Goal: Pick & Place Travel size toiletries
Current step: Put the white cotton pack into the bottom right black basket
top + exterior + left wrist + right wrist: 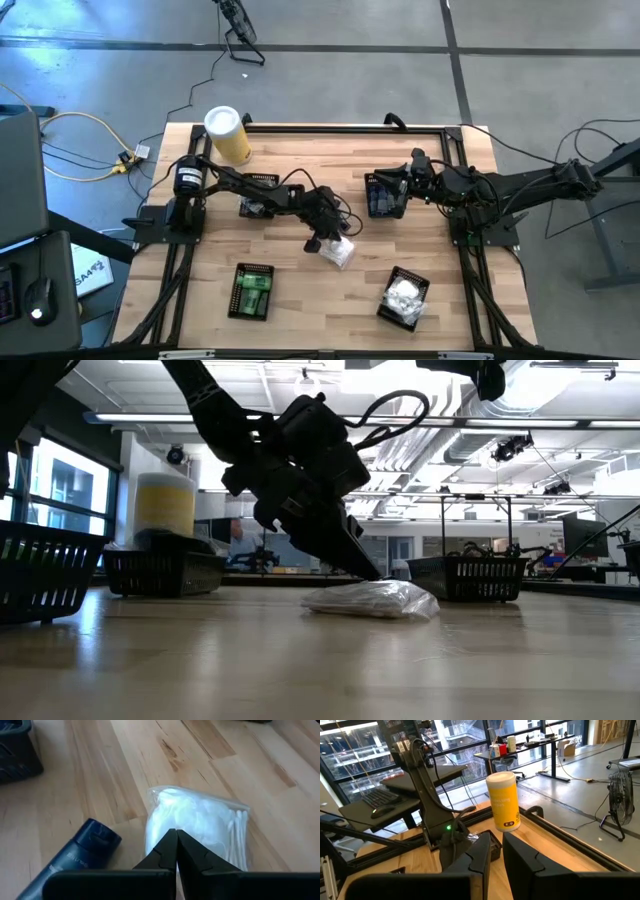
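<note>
A silvery-clear plastic packet of white cotton swabs [200, 827] lies mid-table beside a dark blue tube [75, 857]. The left gripper [176, 834] is pressed shut against it, nothing held. The packet is judged light, soft and slippery; its crinkled edge is best pinched. The right gripper [496, 851], nearly shut and empty, is held above the far basket.

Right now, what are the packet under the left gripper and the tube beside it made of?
Packet: looks like thin clear plastic film, glossy and crinkled, white cotton swabs showing through. Dark blue tube: probably matte plastic, smooth, faint print on its side. Left gripper is shut at the packet.
</note>
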